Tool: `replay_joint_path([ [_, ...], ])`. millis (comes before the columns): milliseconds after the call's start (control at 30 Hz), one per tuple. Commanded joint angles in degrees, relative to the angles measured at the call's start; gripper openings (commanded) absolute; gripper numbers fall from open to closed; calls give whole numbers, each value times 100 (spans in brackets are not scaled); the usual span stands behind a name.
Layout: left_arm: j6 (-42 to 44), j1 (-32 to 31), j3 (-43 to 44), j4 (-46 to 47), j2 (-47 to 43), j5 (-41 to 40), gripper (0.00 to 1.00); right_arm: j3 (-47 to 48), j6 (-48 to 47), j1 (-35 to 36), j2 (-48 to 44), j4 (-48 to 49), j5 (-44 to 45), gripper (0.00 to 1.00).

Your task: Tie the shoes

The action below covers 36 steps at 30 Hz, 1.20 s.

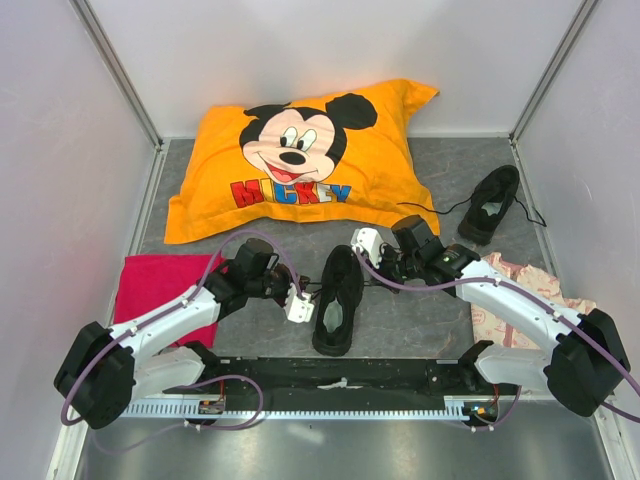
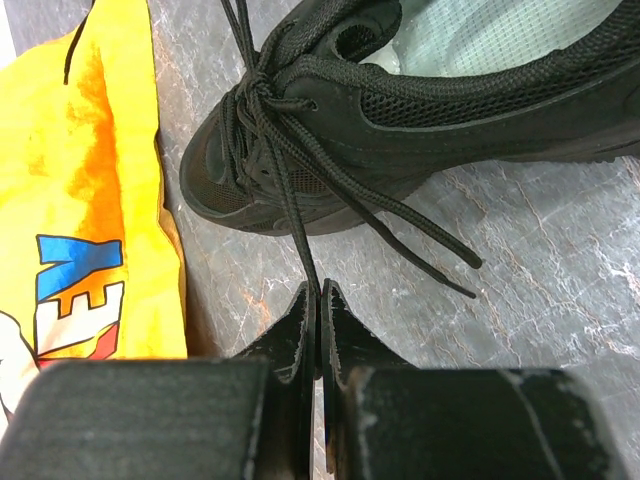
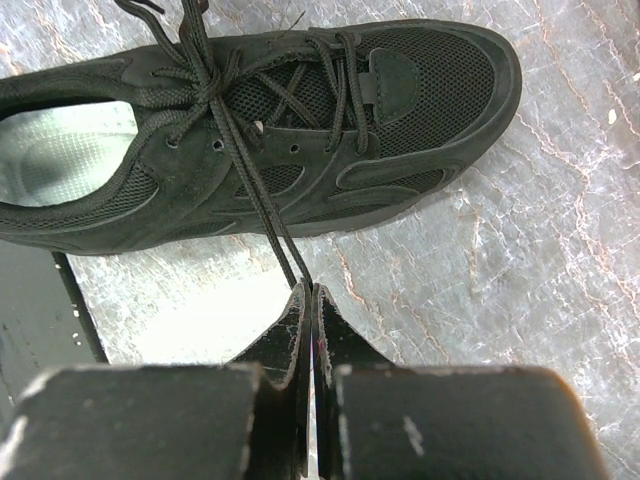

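Lying at the middle of the grey marbled tabletop (image 1: 420,320), the near shoe (image 1: 338,295), a black low lace-up sneaker of mesh and suede-like panels with a pale grey-white insole, is seen with its toe turned away from the arm bases. Its thin black lace (image 2: 296,215) is crossed over the eyelets, and strands are drawn out to either side.

On the shoe's left, one strand is led straight to the left gripper (image 2: 318,296), whose jaws are pressed together on it with no gap seen at the tips. Two loose lengths of lace are draped down the shoe's side onto the tabletop nearby. On the shoe's right, a doubled strand is led to the right gripper (image 3: 308,292), whose jaws are likewise closed tight upon it. Both grippers are placed just beside the shoe and apart from its upper, the left near its middle and the right nearer its toe.

The far shoe (image 1: 492,203), a matching black sneaker, is set well apart at the far right, with its lace trailing on the surface.

Behind the near shoe is laid an orange fabric pillow (image 1: 300,160), printed with a cartoon mouse's face and the word "MICKEY" in blue, red and yellow capitals. In the left wrist view only "EY" can be read. A magenta cloth (image 1: 160,285) is spread at the near left, and a pale sheet with a pink pattern (image 1: 520,300) at the near right.
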Motion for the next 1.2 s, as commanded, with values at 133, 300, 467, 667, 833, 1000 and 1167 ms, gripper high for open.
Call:
replay_joint_path([
  [133, 222, 313, -251, -474, -10, -501, 2, -293, -484, -124, -107, -868, 1097, 0],
  [300, 284, 357, -286, -509, -1, -501, 2, -407, -563, -133, -152, -877, 1150, 0],
  [467, 328, 401, -330, -544, -10, -484, 2, -469, -598, -133, -204, -894, 1176, 0],
  [667, 328, 428, -348, -570, 17, -457, 1, -548, -651, -151, -240, -877, 1194, 0],
  [833, 354, 410, -235, -605, -18, -273, 2, -504, -608, -168, -213, -842, 1098, 0],
  [1000, -374, -116, 346, -676, -72, -79, 2, -250, -467, -159, -213, -710, 597, 0],
  [1167, -815, -231, 645, -816, -9, 184, 15, 102, -405, -159, -90, -754, 491, 44],
])
